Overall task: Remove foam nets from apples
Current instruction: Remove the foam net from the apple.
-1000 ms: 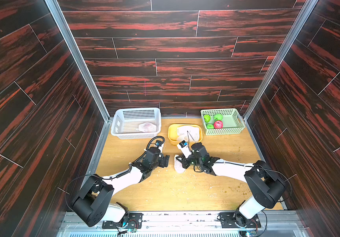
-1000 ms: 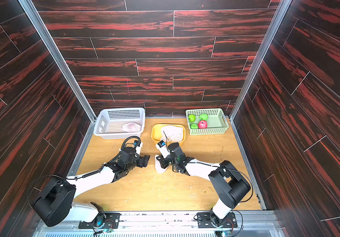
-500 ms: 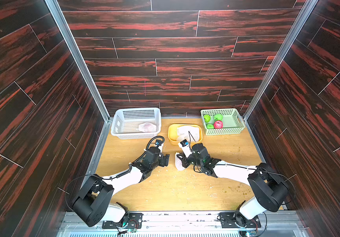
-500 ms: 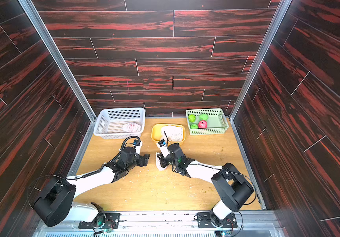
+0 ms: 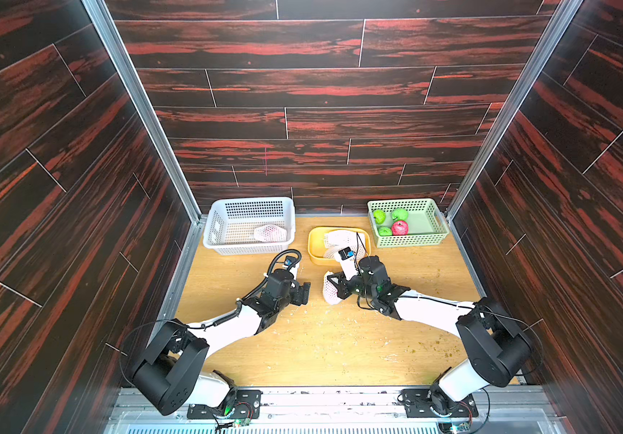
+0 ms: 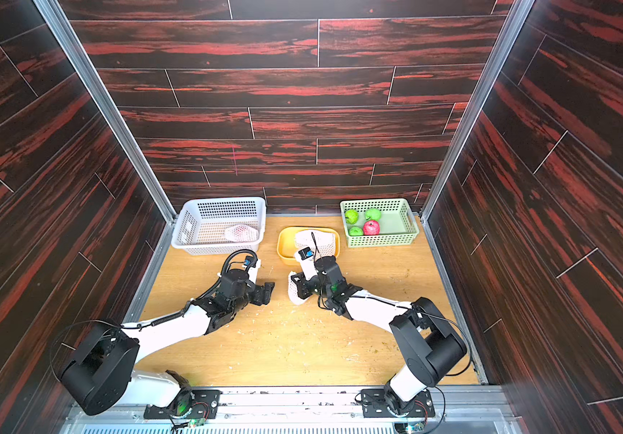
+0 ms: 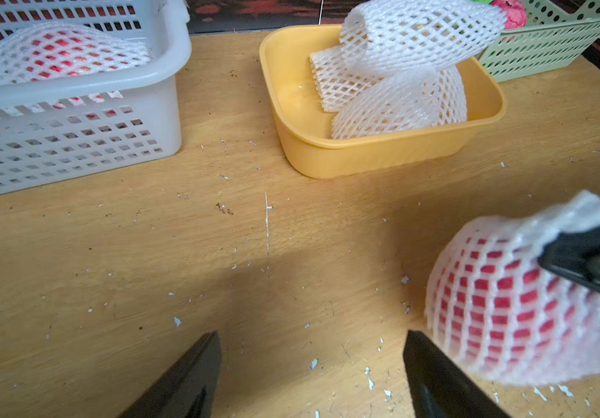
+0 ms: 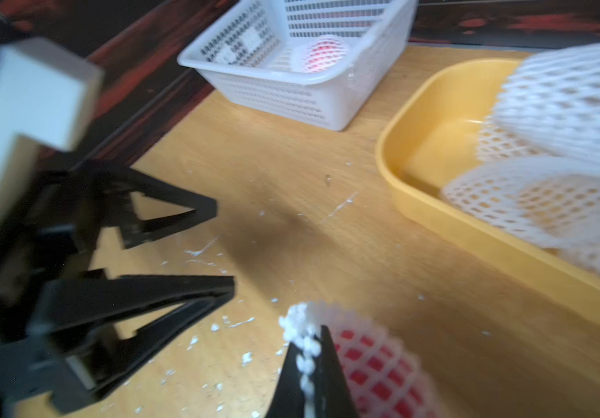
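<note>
The right fingers (image 8: 332, 380) are pressed together on the bunched open end of a foam net (image 8: 303, 322), with white mesh squeezed between them. The left fingers (image 7: 190, 376) are spread wide and hold nothing, low over the surface (image 7: 146, 253), one tip just beside the net's side. Inside that net sits a red apple (image 7: 490, 300), hanging above the surface between the two arms.

The mesh looks soft, light and stretchy, so it should give before it slides. Its loose gathered end is the sensible place to pull. The apple is likely firm, smooth and heavier, and best clamped across its round middle.

Farther out, a yellow tray (image 5: 315, 244) holds empty nets (image 7: 399, 105). A white basket (image 5: 227, 248) holds one netted apple (image 5: 270, 233), and a green basket (image 5: 433, 233) holds bare apples (image 5: 400, 227).
</note>
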You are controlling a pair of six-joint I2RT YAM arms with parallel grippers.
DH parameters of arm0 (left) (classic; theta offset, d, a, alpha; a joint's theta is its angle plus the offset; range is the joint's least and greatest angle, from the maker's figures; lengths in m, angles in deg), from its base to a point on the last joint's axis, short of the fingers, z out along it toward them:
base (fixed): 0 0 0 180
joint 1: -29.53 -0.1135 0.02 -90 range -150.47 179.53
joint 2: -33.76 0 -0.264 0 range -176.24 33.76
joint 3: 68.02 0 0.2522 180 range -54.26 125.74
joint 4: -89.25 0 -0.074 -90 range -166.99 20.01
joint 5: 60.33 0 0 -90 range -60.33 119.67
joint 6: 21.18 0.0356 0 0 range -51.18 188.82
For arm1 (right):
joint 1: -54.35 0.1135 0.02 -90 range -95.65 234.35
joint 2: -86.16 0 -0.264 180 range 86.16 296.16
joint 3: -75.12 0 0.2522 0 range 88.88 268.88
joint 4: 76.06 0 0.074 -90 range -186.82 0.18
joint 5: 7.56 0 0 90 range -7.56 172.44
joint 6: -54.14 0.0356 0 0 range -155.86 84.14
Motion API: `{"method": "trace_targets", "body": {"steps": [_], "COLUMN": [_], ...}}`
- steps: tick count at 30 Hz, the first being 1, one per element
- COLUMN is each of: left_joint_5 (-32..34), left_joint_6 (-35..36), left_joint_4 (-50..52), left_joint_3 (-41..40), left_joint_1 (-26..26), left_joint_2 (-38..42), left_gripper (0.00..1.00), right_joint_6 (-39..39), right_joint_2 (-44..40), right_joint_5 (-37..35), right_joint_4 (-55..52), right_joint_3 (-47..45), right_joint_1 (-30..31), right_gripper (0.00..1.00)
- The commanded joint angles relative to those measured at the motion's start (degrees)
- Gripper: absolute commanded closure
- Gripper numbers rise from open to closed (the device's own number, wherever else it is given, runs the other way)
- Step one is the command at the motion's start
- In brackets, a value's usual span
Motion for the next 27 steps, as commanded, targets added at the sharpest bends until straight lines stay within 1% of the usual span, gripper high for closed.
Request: {"method": "trace_targets", "body": {"steps": [1,2,3,4,5,6,7,8,9,10,11,12,13,14,15,16,17,18,19,20,21,22,23,24,26,27], "left_joint_5": [-0.10,-0.02,-0.02,-0.12,-0.27,-0.20,-0.16,-0.18,-0.37,-0.46,-0.72,-0.48,-0.34,-0.35,-0.21,-0.31,-0.35,-0.08,-0.12,-0.36,-0.37,-0.38,-0.21,-0.12,-0.37,-0.37], "left_joint_6": [0.18,0.18,0.11,0.17,0.30,0.28,0.26,0.25,0.26,0.34,0.48,0.53,0.45,0.36,0.35,0.51,0.65,0.46,0.26,0.14,0.09,0.17,0.18,0.05,0.04,0.10], "left_joint_4": [-1.65,-1.83,-2.19,-2.29,-1.94,-1.49,-1.48,-1.75,-2.10,-1.92,-1.29,-1.03,-1.37,-2.02,-2.54,-2.35,-1.46,-1.05,-1.85,-2.84,-3.56,-3.32,-2.89,-2.78,-3.12,-3.21], "left_joint_3": [-0.51,-0.66,-0.85,-0.83,-0.61,-0.29,-0.15,-0.16,-0.16,0.19,0.55,0.71,0.40,0.01,-0.06,0.19,0.55,0.59,0.16,-0.33,-0.54,-0.34,-0.14,-0.18,-0.15,-0.08], "left_joint_1": [-0.10,-0.11,-0.12,-0.17,-0.09,-0.10,-0.10,-0.11,-0.12,-0.12,-0.10,-0.10,-0.17,-0.10,-0.10,-0.10,-0.12,-0.11,-0.11,-0.17,-0.10,-0.11,-0.10,-0.14,-0.10,-0.11], "left_joint_2": [2.26,2.25,1.99,1.74,1.50,1.41,1.27,1.03,0.80,0.72,0.60,0.68,0.66,0.58,0.32,0.02,0.05,0.09,0.05,0.03,-0.09,-0.17,-0.22,-0.31,-0.65,-0.80], "left_gripper": [0.16,0.16,0.16,0.16,0.16,0.16,0.16,0.16,0.16,0.16,0.16,0.16,0.16,0.16,0.16,0.16,0.16,0.16,0.16,0.16,0.16,0.16,0.16,0.16,0.16,0.16], "right_joint_6": [0.27,6.48,5.30,-3.09,-9.81,-8.67,-1.28,5.67,3.35,-5.82,-10.50,-7.55,0.20,4.52,-2.12,-11.10,-11.76,-6.71,-1.51,-2.78,-5.28,-3.61,-1.13,-0.32,-3.71,-4.34], "right_joint_2": [0.51,-0.45,-1.38,-1.49,0.35,1.44,1.18,0.80,0.11,0.40,1.85,1.99,0.84,0.08,-0.82,0.49,1.40,0.61,-0.46,-1.03,-0.87,-0.89,-1.16,-1.39,-0.17,1.09], "right_joint_5": [0.74,10.04,7.72,-4.48,-15.13,-14.74,-1.59,9.78,4.34,-9.87,-17.50,-13.26,1.32,5.70,-5.47,-17.61,-19.61,-9.89,-1.69,-4.81,-8.37,-5.79,-1.29,0.23,-3.75,-3.83], "right_joint_4": [-4.70,2.96,4.10,-1.32,-4.21,-5.40,-3.70,4.23,3.54,-1.64,-3.58,-4.43,0.40,6.00,2.12,-1.69,-3.48,-3.45,0.89,1.21,-0.58,-2.17,-1.21,-0.31,-3.21,-4.55], "right_joint_3": [3.35,-0.40,-1.32,0.86,2.92,3.77,2.32,-1.46,-1.62,0.88,2.59,2.94,-0.03,-2.80,-1.29,1.36,2.85,1.93,-0.50,-0.87,0.17,0.97,0.48,0.23,2.02,3.09], "right_joint_1": [-0.05,-4.17,-3.76,1.14,5.80,5.69,0.32,-4.37,-3.05,3.17,6.53,5.21,-0.65,-3.34,0.60,6.53,7.48,3.52,-0.21,0.34,2.33,1.38,-0.46,-1.30,0.47,0.58], "right_gripper": [1.00,1.00,1.00,1.00,1.00,1.00,1.00,1.00,1.00,1.00,1.00,1.00,1.00,1.00,1.00,1.00,1.00,1.00,1.00,1.00,1.00,1.00,1.00,1.00,1.00,1.00]}}
